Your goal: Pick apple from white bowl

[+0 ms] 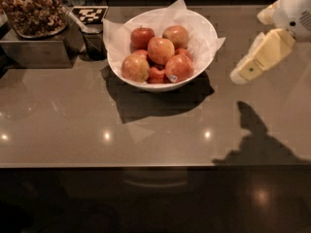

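The white bowl [206, 57], lined with crinkled white paper, stands on the brown counter at centre back and holds several red-orange apples. The apple [179, 68] with a small pale sticker low on its skin lies at the bowl's front right. My gripper [245, 74] hangs above the counter to the right of the bowl, clear of its rim, with its pale finger pointing down and to the left. It holds nothing.
A clear container of nuts [33, 9] sits on a metal box [34, 50] at the back left. A dark cup with a spoon [92, 40] and a checkered marker [90, 14] stand beside the bowl. The counter's front edge [146, 165] runs across below.
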Robot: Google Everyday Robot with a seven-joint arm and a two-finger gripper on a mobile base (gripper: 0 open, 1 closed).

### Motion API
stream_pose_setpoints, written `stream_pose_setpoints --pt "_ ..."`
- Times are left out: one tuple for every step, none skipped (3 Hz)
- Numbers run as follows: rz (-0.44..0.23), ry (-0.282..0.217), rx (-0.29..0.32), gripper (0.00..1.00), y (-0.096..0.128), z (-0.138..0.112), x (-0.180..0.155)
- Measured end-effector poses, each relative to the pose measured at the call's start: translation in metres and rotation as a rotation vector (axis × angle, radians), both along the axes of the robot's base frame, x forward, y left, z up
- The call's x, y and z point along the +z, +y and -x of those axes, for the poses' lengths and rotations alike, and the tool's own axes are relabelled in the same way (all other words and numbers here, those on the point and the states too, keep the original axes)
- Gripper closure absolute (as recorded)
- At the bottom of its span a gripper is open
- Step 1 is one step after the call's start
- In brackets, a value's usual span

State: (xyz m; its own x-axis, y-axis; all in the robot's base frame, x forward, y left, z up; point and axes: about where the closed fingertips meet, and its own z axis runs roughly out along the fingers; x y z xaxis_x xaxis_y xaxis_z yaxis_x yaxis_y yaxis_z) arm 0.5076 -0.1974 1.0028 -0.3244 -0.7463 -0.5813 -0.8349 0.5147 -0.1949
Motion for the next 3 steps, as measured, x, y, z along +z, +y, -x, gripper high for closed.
stream_pose_setpoints --pt "-0.02 0.002 0.01 0.0 0.006 0.0 0.002" --pt "-0.023 0.005 -0.026 0.0 0.001 0.0 -0.001" --pt "-0.08 0.016 -0.085 0.0 0.013 -0.002 -0.016"
